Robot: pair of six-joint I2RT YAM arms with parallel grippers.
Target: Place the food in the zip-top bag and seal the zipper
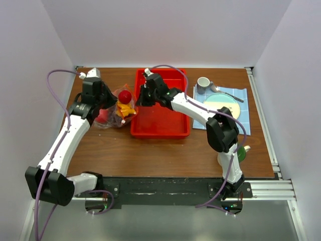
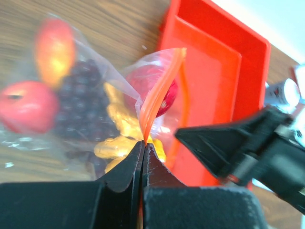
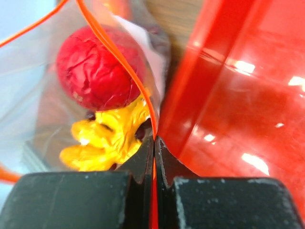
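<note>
Bottom centre of the left wrist view: left gripper (image 2: 143,160) was clamped on the zipper (image 2: 159,88), jaws closed with only the strip between them. Bottom centre of the right wrist view: right gripper (image 3: 154,155) was pinched on the same orange-red strip.

Just behind the fingers sat the yellow cluster (image 3: 107,136) and a round red fruit (image 3: 97,67), both inside the film. The grapes (image 2: 81,102) and a second red fruit (image 2: 26,105) lay deeper in, at the left of the left wrist view.

The zip-top bag (image 1: 114,116) lay on the table (image 1: 165,155), centre-left of the top view, just beside the left wall of the red tray (image 1: 160,129). The mouth gaped between the two pinch points, so it was not sealed.

My read: the film is thin, soft and slick, and the contents are light and will roll. The strip is the only stiff part, so grip there and not on the film. Too much pull risks slipping off or tearing.
</note>
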